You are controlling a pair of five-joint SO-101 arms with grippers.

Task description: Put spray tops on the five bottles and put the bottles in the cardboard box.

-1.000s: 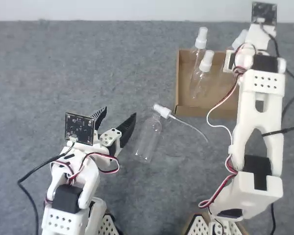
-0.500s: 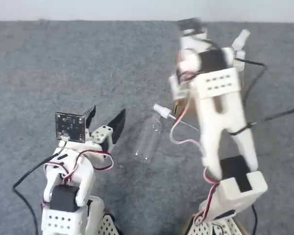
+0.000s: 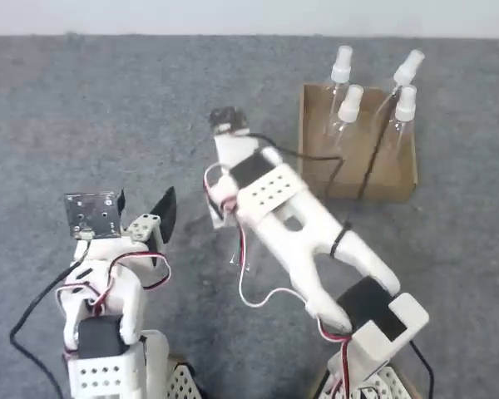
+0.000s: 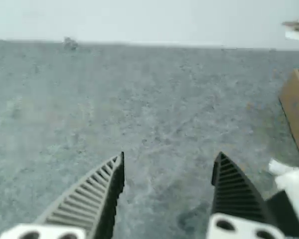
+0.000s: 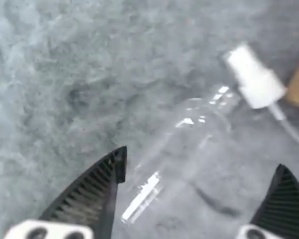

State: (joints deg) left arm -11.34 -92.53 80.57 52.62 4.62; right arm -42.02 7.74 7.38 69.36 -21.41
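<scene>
Both spread: L tool [image 4: 170, 155] aside, R tool [image 5: 202, 158] over lying bottle [image 5: 187, 134]; 4 bottles [image 3: 343, 108] in box [image 3: 395, 179].

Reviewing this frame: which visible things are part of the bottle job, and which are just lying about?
Job:
cardboard box
four capped bottles standing in it
fifth bottle lying on the mat
spray top by its neck
right gripper, open over that bottle
left gripper, open

Lying about:
grey mat
arm cables
</scene>
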